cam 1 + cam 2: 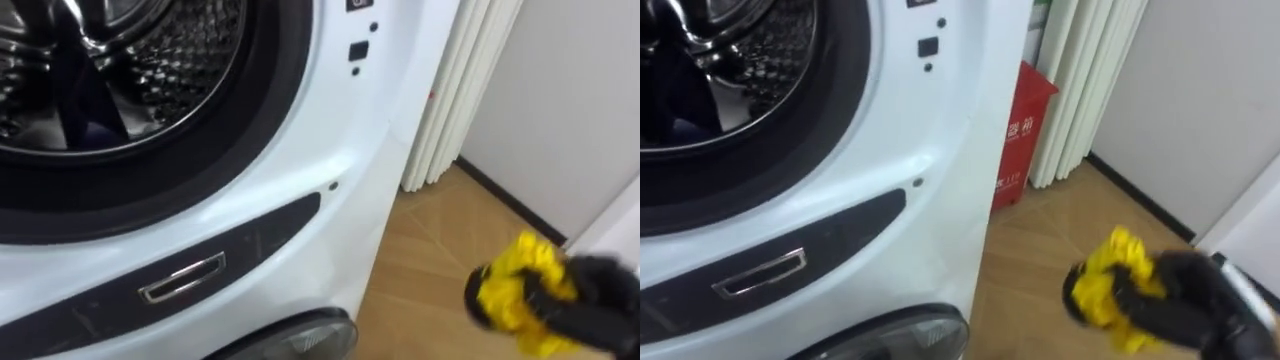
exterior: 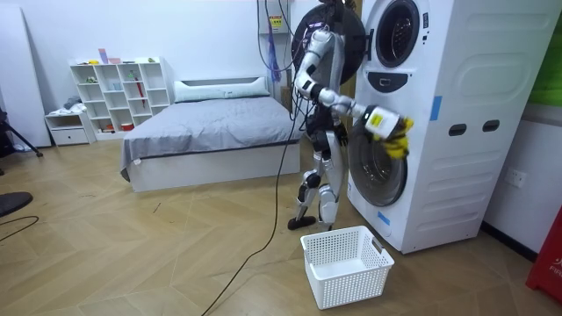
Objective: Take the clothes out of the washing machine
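My right hand (image 1: 592,300) is at the lower right, to the right of the washing machine (image 1: 330,120), with its dark fingers curled round a bunched yellow cloth (image 1: 518,285). It hangs in the air above the wooden floor. The machine's round steel drum (image 1: 150,60) is open at the upper left, with a dark shape lying inside. In the room view I stand close against the front of the tall white stacked machine (image 2: 439,114), and the yellow cloth (image 2: 392,129) is held out at waist height before its lower door.
A white laundry basket (image 2: 347,263) stands on the floor in front of the machine, below the held cloth. A red container (image 1: 1025,125) and a white ribbed panel (image 1: 1080,90) are beside the machine's far side. A bed (image 2: 211,132) is behind me.
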You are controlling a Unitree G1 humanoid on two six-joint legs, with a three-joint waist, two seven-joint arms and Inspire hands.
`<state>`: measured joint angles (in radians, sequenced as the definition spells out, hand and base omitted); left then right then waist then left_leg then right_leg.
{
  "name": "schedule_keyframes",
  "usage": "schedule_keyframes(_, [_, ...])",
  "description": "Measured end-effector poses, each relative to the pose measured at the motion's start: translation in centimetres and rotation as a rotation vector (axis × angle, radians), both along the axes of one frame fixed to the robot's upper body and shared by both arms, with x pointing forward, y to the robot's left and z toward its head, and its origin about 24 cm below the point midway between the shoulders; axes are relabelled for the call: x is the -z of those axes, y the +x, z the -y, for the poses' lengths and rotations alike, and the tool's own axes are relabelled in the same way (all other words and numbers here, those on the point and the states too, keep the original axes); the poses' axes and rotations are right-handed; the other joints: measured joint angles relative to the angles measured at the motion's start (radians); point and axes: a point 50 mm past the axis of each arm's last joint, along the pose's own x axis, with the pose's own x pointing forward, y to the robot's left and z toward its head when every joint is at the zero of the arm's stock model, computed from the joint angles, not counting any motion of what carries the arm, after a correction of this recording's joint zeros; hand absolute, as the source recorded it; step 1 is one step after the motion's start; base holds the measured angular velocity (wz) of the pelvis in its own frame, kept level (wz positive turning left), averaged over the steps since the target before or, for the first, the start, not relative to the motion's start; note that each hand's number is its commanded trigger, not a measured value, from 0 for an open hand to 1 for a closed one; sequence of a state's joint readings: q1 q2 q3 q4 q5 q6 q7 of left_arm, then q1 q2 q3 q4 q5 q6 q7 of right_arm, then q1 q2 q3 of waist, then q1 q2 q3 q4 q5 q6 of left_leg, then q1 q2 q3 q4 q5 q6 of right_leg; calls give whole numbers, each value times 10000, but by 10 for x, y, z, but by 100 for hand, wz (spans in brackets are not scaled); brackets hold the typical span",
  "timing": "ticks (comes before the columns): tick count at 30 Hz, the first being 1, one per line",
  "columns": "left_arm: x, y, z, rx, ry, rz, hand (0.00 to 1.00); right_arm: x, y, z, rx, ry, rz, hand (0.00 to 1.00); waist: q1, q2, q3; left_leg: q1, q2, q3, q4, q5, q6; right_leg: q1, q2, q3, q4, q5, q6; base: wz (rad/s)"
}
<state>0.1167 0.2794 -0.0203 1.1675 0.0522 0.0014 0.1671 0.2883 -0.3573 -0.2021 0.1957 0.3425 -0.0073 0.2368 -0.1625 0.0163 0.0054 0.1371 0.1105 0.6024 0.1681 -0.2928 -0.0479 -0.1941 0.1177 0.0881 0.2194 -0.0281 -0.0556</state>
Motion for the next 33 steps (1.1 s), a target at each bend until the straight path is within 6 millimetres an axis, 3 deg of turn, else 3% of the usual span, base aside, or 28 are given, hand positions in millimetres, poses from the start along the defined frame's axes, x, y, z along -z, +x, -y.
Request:
schedule_keyframes(2, [1, 2, 4, 280, -79, -44, 0, 20, -9, -1, 253, 85, -907, 100, 6, 190, -20, -151, -26, -9, 9, 1, 4, -163, -36, -1, 23, 10, 14, 0])
schedule_keyframes(4, [3, 3, 9, 411, -177, -50, 0, 40, -22, 0, 673, -117, -1877, 100, 7, 458, 10, -234, -21, -2, 64, 3, 5, -210, -44, 6, 17, 16, 26, 0])
schedule_keyframes(5, [3, 3, 10, 408, -214, -47, 0, 43, -25, 0, 744, -222, -2045, 100, 28, 544, 33, -252, -21, -2, 63, 3, 5, -222, -43, 6, 8, 14, 27, 0])
schedule_keyframes(6, [4, 3, 13, 447, -295, -56, 0, 50, -28, 0, 944, -266, -2304, 100, 29, 704, -21, -371, -30, -6, 65, 3, 6, -344, -47, 10, 10, 16, 31, -4])
schedule_keyframes(7, [5, 3, 15, 564, -334, -74, 0, 56, -28, 0, 1111, -252, -2537, 100, 0, 836, -26, -411, -34, -3, 77, 3, 6, -389, -47, 26, -1, 34, 38, -5])
schedule_keyframes(9, [5, 4, 16, 662, -377, 23, 0, 65, -31, 3, 1441, -231, -2923, 100, 3, 1027, -5, -441, -29, -3, 77, 4, 8, -440, -36, 54, 29, 39, 29, -2])
schedule_keyframes(10, [4, 6, 17, 704, -383, 137, 0, 68, -31, 4, 1643, -251, -3043, 100, 2, 1183, -73, -579, -33, -7, 112, 5, 10, -600, -42, 83, 78, 43, 20, 0])
schedule_keyframes(13, [3, 7, 19, 657, -469, 403, 0, 74, -28, 8, 2169, -322, -3129, 100, -81, 1506, -86, -867, -53, -39, 242, 13, 22, -884, -89, 97, 216, 32, 17, 0])
schedule_keyframes(15, [3, 4, 19, 646, -496, 426, 0, 80, -30, 11, 2591, -307, -3432, 100, -181, 1572, -53, -917, -55, -64, 233, 25, 41, -937, -91, 75, 267, 10, 1, 5])
schedule_keyframes(20, [4, 5, 20, 564, -591, 590, 0, 89, -44, 18, 3845, -192, -3771, 100, -310, 1731, -58, -972, -95, -106, 231, 37, 59, -1071, -115, 80, 383, -79, -13, 1])
schedule_keyframes(26, [4, 8, 26, 288, -827, 862, 0, 94, -60, 29, 5262, -168, -3960, 100, -494, 2073, -11, -1353, -287, -117, 194, 107, 180, -1581, -264, 64, 593, -46, 69, -1])
schedule_keyframes(29, [4, 12, 28, 12, -977, 1044, 0, 94, -62, 31, 5677, -198, -3910, 100, -561, 2155, 28, -1515, -422, -100, 192, 155, 260, -1906, -326, 136, 953, -117, 112, -1])
schedule_keyframes(33, [5, 16, 33, -154, -1057, 1303, 0, 90, -51, 34, 6050, -395, -3464, 100, -732, 2162, 55, -1862, -737, -60, 199, 231, 390, -2545, -442, 483, 1462, -301, 260, -1])
